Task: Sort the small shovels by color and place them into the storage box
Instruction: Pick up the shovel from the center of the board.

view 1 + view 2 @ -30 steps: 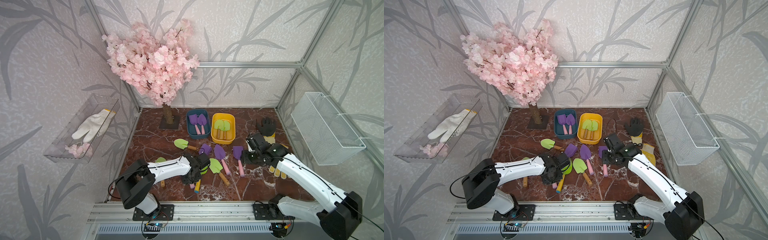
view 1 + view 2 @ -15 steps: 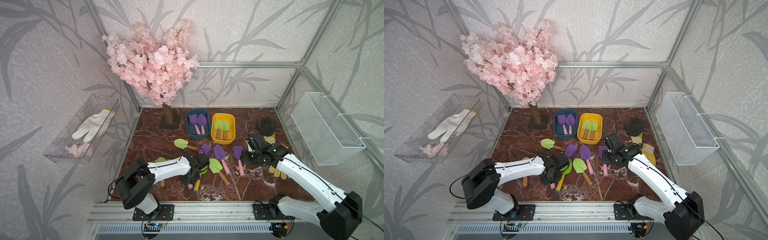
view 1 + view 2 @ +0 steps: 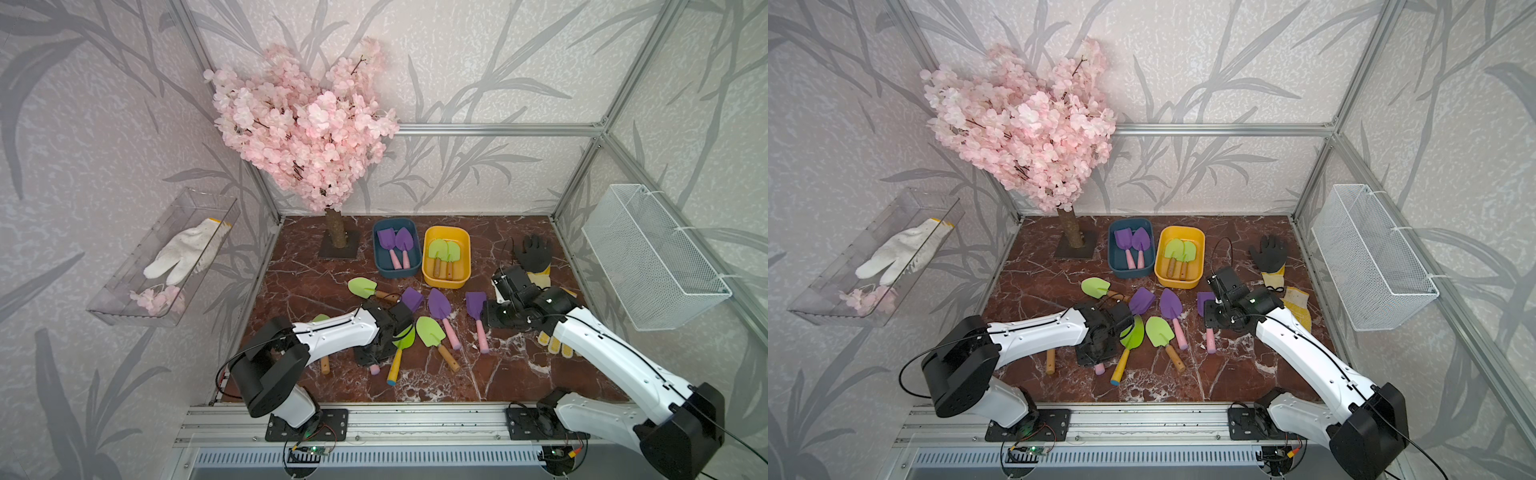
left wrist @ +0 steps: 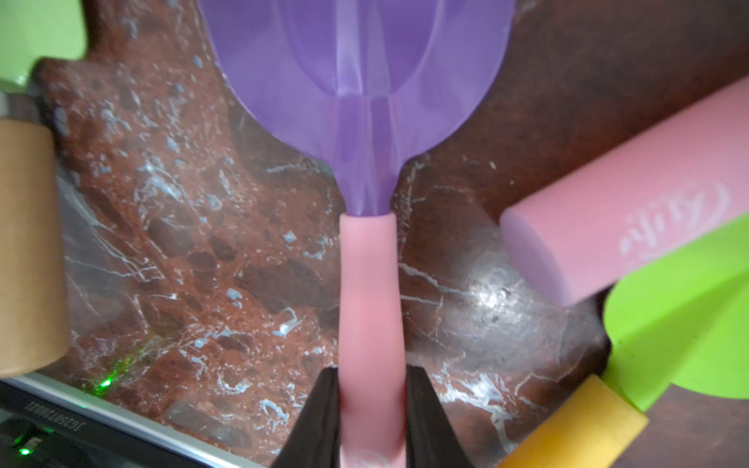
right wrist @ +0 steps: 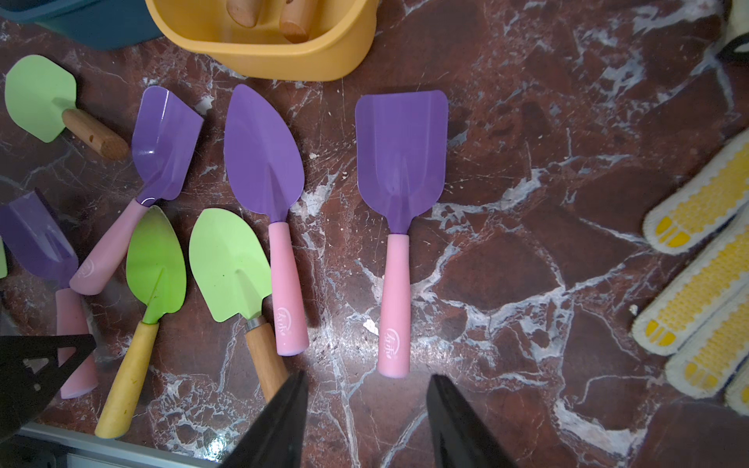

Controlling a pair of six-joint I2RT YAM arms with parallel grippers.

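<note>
Left hand [image 4: 371, 377] clamps a purple shovel [image 4: 356, 81] by its handle — right hand [image 5: 364, 389] hovers, jaws parted.

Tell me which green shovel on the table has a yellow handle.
The green shovel beside the left gripper: yellow handle, blue end. The other green shovels have brown wooden handles.

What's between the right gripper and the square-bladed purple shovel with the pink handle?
Nothing. In the right wrist view, only bare red marble tabletop shows between the open right gripper and the pink handle of the square-bladed purple shovel.
</note>
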